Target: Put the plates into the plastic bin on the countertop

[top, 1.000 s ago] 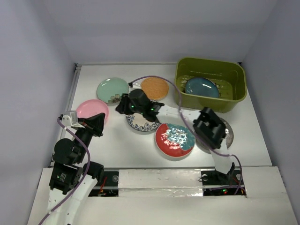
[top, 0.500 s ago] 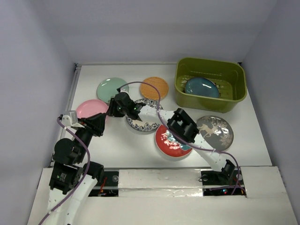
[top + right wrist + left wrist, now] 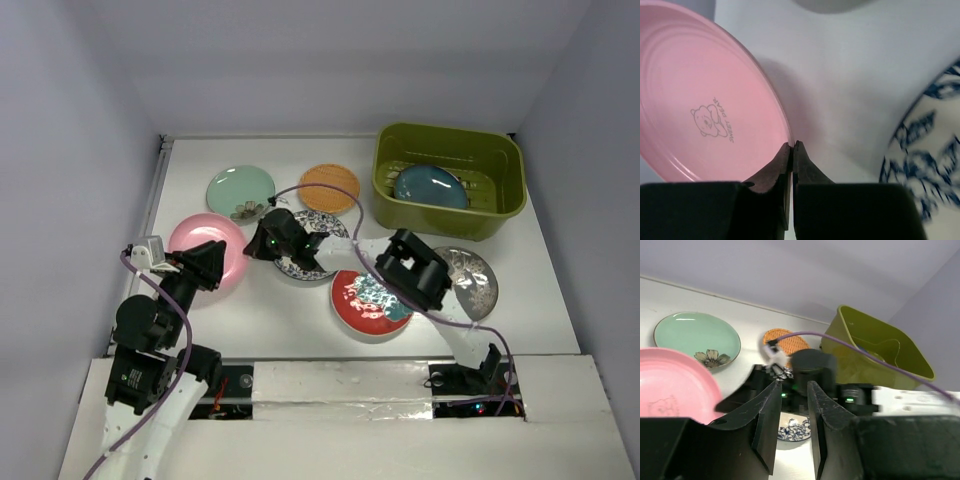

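My right gripper [image 3: 252, 245] [image 3: 792, 145] is shut on the right rim of the pink plate [image 3: 205, 250] [image 3: 700, 100], which casts a shadow on the countertop [image 3: 270, 310] beside the jaws. My left gripper [image 3: 205, 262] [image 3: 792, 390] is open and empty, over the pink plate's near edge. The white plate with blue rim [image 3: 312, 265] [image 3: 925, 160] lies partly under my right arm. The mint green plate [image 3: 241, 190] and orange plate [image 3: 330, 187] lie at the back. The red-and-teal plate [image 3: 370, 300] and silver-grey plate [image 3: 472, 280] lie in front of the olive bin [image 3: 450, 215], which holds the dark teal plate [image 3: 430, 187].
My right arm [image 3: 410, 270] stretches leftward across the red-and-teal and blue-rimmed plates, with a purple cable [image 3: 350, 200] looping above it. Walls close in the countertop at the left, back and right. The left wrist view shows the right arm [image 3: 810, 372] straight ahead of my left fingers.
My right gripper moved down to the pink plate and shut on its rim. The pink plate has since shifted right and toward the front. The left arm has barely moved.
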